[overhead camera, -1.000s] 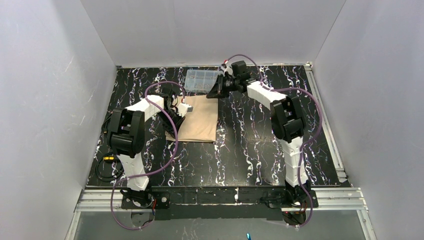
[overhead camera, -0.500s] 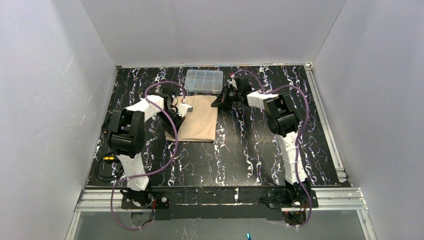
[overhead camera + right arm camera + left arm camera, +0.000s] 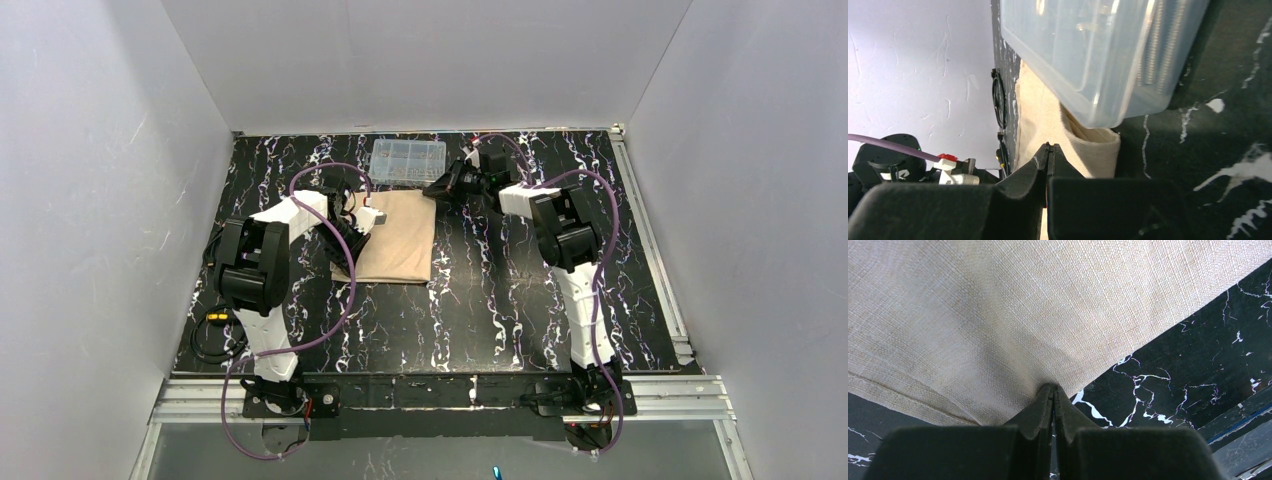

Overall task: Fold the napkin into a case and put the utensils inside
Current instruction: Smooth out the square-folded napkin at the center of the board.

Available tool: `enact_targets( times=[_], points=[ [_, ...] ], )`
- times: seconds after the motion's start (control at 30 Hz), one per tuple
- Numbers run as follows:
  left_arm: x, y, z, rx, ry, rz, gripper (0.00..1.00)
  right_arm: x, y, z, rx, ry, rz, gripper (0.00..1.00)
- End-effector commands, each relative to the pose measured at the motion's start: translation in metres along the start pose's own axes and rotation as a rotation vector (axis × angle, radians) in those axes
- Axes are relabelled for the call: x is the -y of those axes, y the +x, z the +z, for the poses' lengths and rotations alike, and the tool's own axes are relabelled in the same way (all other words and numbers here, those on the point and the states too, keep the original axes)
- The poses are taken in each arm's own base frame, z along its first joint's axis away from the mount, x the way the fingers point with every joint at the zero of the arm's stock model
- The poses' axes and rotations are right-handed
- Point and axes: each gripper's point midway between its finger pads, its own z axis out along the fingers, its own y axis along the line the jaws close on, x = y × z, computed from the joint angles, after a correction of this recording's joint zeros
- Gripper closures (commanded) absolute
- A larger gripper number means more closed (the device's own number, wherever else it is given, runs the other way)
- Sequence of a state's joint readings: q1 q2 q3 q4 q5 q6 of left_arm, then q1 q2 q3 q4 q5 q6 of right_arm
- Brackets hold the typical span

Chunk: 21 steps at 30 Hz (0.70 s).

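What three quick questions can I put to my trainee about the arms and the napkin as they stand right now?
1. Multiple choice: what is the left gripper pinching?
A. the napkin
B. a fork
C. a spoon
2. True or false: the right gripper stands wide open, high above the cloth.
3. Short answer: what sits just beyond the napkin's far edge?

Key:
1. A. The jaws are shut and the cloth puckers at their tips.
2. False. Its jaws are together, right at the napkin's far right corner.
3. The clear plastic box.
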<state>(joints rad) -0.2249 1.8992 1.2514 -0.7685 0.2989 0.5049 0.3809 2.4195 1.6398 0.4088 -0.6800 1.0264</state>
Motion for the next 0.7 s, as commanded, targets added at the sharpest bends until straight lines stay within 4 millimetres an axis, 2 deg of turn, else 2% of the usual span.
enact_targets(
  times=[0.0, 0.2, 0.33, 0.4, 0.47, 0.6, 0.67],
  points=[
    [-0.017, 0.026, 0.007, -0.098, -0.077, 0.02, 1.0, 0.032, 0.003, 0.002, 0.008, 0.052, 0.021, 0.92],
    [-0.017, 0.027, 0.006, -0.103, -0.08, 0.022, 1.0, 0.071, 0.008, -0.001, 0.018, 0.161, 0.041, 0.92],
    [-0.018, 0.028, 0.006, -0.107, -0.084, 0.024, 1.0, 0.077, 0.009, -0.007, 0.03, 0.172, 0.045, 0.92],
    [-0.019, 0.027, 0.006, -0.106, -0.085, 0.025, 1.0, 0.064, 0.006, -0.013, 0.046, 0.151, 0.026, 0.92],
    [-0.019, 0.026, 0.006, -0.104, -0.084, 0.025, 1.0, 0.042, 0.011, -0.018, 0.039, 0.123, -0.019, 0.9],
    [-0.019, 0.026, 0.006, -0.102, -0.085, 0.026, 1.0, -0.01, 0.051, -0.029, -0.01, 0.086, -0.122, 0.87],
    [-0.019, 0.026, 0.006, -0.103, -0.085, 0.027, 1.0, -0.023, 0.077, -0.035, -0.041, 0.066, -0.124, 0.87]
  ],
)
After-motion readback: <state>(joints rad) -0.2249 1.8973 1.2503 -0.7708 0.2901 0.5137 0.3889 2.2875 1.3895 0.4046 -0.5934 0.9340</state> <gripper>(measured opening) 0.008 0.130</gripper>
